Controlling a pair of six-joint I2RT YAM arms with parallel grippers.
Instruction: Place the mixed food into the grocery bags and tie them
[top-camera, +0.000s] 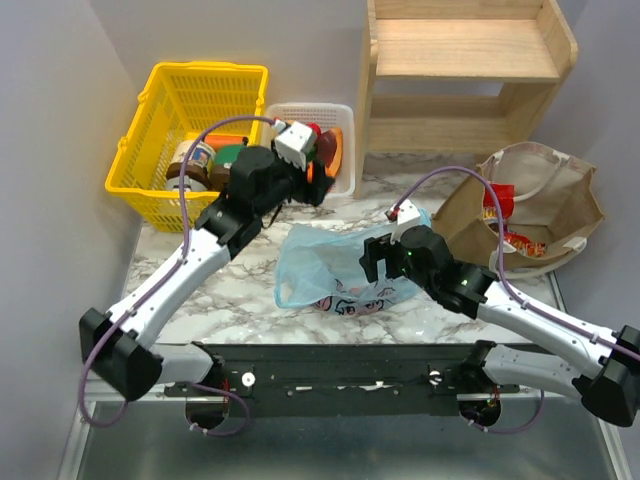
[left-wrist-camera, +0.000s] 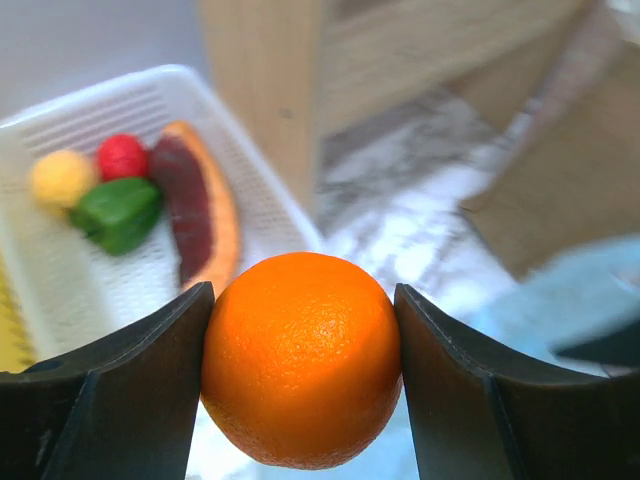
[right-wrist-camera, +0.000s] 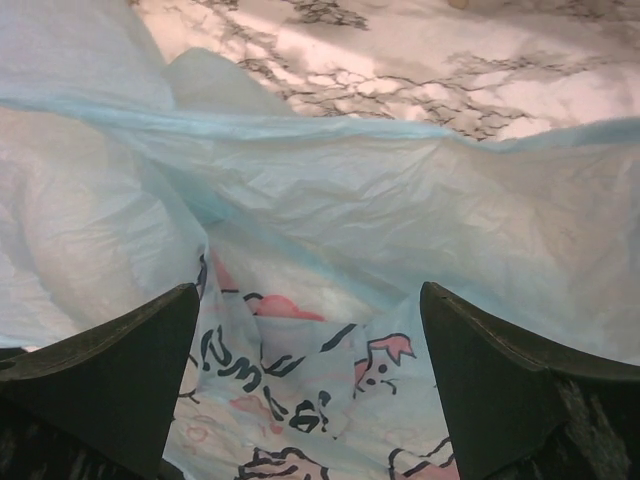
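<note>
Nearest the arm bases, the marble surface (top-camera: 235, 300) lies bare left of the light-blue bag (top-camera: 320, 270), which sprawls mid-surface with its mouth gaping toward the left. The right gripper (right-wrist-camera: 310, 300) hangs over the bag's right side, fingers spread wide with printed film between them. I cannot tell if they touch it. Farther back, the left gripper (left-wrist-camera: 300, 300) pinches an orange (left-wrist-camera: 300, 365) between both fingers, above the strip of surface between the bag's far edge and the front rim of the white tray (left-wrist-camera: 130, 105). A yellow fruit (left-wrist-camera: 62, 177), a red one (left-wrist-camera: 122, 156), a green one (left-wrist-camera: 120, 212) and a purple-and-orange wedge (left-wrist-camera: 205, 215) lie in the tray. The tan bag (top-camera: 560, 200), holding red packets (top-camera: 500, 205), stands at the right edge. A yellow basket (top-camera: 170, 100) and a wooden shelf (top-camera: 460, 70) line the back.
</note>
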